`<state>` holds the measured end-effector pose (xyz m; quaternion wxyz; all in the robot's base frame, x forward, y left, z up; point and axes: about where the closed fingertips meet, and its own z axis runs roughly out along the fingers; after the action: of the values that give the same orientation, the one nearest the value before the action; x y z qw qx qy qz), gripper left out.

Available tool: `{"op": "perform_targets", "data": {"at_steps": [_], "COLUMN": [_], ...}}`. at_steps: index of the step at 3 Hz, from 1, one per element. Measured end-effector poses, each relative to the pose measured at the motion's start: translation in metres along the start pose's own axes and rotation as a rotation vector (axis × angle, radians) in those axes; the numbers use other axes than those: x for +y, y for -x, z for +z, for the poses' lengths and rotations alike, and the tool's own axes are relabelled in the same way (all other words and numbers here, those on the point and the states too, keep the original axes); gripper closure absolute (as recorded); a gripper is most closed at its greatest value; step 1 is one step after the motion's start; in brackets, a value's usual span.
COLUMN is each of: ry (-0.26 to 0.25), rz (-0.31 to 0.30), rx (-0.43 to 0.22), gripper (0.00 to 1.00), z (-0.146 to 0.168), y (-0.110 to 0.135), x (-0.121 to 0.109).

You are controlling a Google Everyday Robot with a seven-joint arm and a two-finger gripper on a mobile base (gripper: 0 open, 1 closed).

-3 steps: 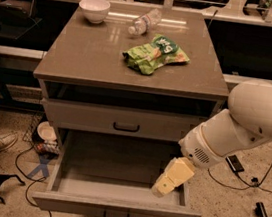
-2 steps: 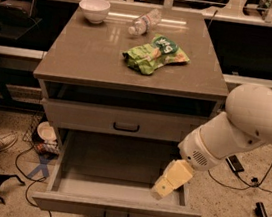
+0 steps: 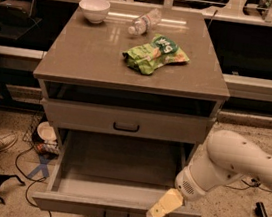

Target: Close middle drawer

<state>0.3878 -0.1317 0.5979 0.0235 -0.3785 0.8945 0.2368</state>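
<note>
the middle drawer is seen pulled well out below the shut top drawer, with the gripper held against its front panel's right end, its grip fully open.

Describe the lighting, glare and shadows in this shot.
Camera view: warm, dim light; glare streaks the cabinet top beside the bowl and bottle; deep shadow fills the slot under the top; the open middle drawer is shadowed at the back and lighter at the front; the pale hand at its front right corner stands out brightly.
</note>
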Motion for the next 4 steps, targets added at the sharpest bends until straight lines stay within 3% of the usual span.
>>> {"op": "perform_targets", "data": {"at_steps": [2,4], "ry": [0.019,0.038], "rz": [0.220,0.328], "rx": [0.034,0.089], "gripper": [0.00,0.00], "z": [0.051,0.092], "y": [-0.062,-0.097], "x": [-0.023,-0.029]}}
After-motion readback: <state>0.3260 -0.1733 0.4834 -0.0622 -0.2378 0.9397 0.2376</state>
